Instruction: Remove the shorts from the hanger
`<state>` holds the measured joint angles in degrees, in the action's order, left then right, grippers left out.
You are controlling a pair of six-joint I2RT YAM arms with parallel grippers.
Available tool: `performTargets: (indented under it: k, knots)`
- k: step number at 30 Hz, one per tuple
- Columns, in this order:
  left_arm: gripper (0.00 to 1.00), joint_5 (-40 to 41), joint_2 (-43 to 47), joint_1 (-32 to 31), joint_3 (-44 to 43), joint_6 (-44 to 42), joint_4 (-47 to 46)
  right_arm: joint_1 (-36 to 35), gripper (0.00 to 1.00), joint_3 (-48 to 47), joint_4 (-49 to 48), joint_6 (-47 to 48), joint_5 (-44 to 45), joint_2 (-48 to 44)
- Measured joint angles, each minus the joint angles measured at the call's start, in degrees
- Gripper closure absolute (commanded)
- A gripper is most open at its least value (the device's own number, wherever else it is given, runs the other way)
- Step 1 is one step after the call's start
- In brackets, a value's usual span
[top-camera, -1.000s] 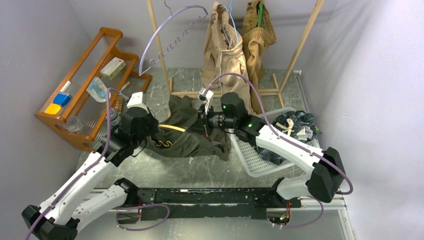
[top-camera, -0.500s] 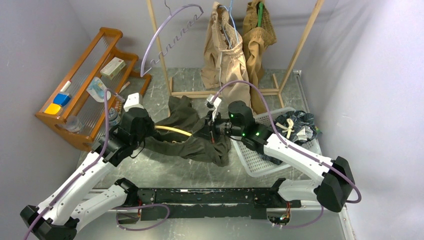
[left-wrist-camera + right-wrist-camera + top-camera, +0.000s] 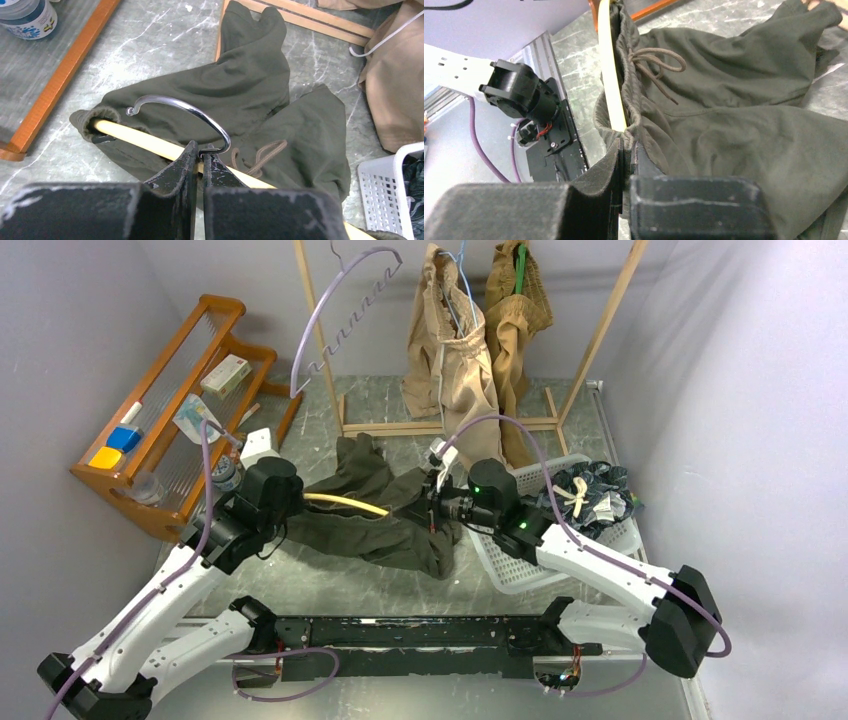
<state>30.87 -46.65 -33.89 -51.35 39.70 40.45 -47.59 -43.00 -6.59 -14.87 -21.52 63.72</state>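
hanger [image 3: 345, 503] in shorts [image 3: 400, 540], on table [image 3: 330, 585], basket [image 3: 505, 565] right

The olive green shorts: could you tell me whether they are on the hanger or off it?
On it: the hanger's pale bar runs inside the olive green shorts' waistband, its metal hook sticking out.

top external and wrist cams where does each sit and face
Top external: above and behind, looking down; both arms show, olive shorts between them.
Left wrist: on the left arm, facing past the left gripper, shut on the hanger.
Right wrist: on the right arm, facing past the right gripper, pinching the waistband.
All share olive shorts and hanger.
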Motion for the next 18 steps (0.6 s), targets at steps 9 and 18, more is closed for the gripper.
performTargets:
  k: [9, 18]
  knots:
    - [0.93, 0.61, 0.15, -0.09, -0.26, 3.04, 2.82, 0.02, 1.00, 0.02, 0.85, 2.51, -3.21, 0.50]
    - [0.93, 1.95, -0.59, -0.24, -0.50, 5.29, 3.87, 0.35, 1.00, -2.89, 5.55, 5.14, -9.31, 3.19]
